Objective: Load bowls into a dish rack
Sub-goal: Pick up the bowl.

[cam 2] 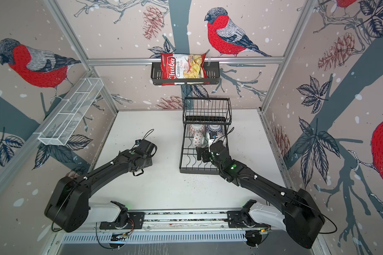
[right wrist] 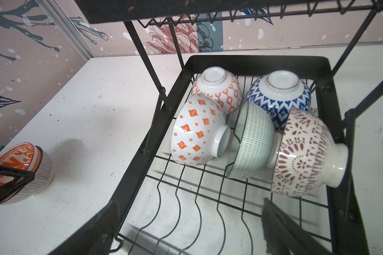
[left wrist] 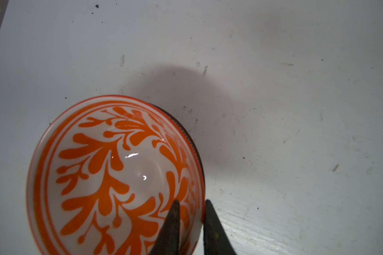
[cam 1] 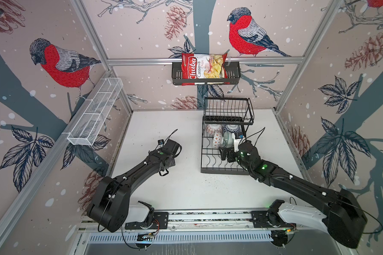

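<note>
An orange-patterned bowl (left wrist: 111,176) stands upright on the white table and looks nested in a grey-striped bowl (right wrist: 43,174). My left gripper (left wrist: 191,203) is closing on its rim, one finger inside and one outside. Both top views hide this bowl under the left arm. The black wire dish rack (cam 1: 224,170) (right wrist: 252,59) holds several bowls at its far end: blue (right wrist: 279,97), two orange-patterned (right wrist: 197,132), green (right wrist: 252,141) and maroon (right wrist: 303,154). My right gripper (right wrist: 189,203) (cam 1: 227,154) hangs open over the rack's wavy dividers, holding nothing.
The rack's raised basket (cam 1: 228,110) overhangs the loaded bowls. A black wall basket with a chips bag (cam 1: 205,68) hangs on the back wall. A long white mesh tray (cam 1: 95,112) is fixed to the left wall.
</note>
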Controlling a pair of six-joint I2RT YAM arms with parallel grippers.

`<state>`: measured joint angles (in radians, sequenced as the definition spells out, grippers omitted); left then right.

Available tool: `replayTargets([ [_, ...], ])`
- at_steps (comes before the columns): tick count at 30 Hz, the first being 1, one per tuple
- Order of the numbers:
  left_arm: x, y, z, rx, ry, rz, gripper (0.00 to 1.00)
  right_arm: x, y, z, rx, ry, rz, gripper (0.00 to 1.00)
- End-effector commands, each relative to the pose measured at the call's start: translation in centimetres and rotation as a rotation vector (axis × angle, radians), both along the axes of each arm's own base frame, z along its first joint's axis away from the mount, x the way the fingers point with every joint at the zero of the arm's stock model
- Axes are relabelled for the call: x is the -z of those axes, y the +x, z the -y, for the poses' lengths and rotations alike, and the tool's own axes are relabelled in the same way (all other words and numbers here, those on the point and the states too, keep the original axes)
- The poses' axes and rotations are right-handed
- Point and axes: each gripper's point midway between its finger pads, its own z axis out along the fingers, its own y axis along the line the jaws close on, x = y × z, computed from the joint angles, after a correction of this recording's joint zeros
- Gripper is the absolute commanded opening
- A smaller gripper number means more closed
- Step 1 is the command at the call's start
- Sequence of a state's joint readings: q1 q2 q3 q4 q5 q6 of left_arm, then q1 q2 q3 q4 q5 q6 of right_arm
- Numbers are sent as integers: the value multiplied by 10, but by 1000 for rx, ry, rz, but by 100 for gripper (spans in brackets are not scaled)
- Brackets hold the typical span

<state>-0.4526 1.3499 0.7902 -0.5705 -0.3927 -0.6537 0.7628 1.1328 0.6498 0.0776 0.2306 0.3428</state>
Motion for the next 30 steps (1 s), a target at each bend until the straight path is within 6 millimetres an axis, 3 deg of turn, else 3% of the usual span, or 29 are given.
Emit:
replayTargets([
  [1, -2, 3, 2, 19, -2, 9, 16, -5, 2, -3, -5, 21, 17, 99],
  [11, -19, 10, 1, 33, 13, 55, 1, 0, 3, -8, -17, 25, 2, 99],
  [30, -32, 23, 23, 101, -70, 83, 0, 1, 5, -14, -35, 26, -8, 99],
])
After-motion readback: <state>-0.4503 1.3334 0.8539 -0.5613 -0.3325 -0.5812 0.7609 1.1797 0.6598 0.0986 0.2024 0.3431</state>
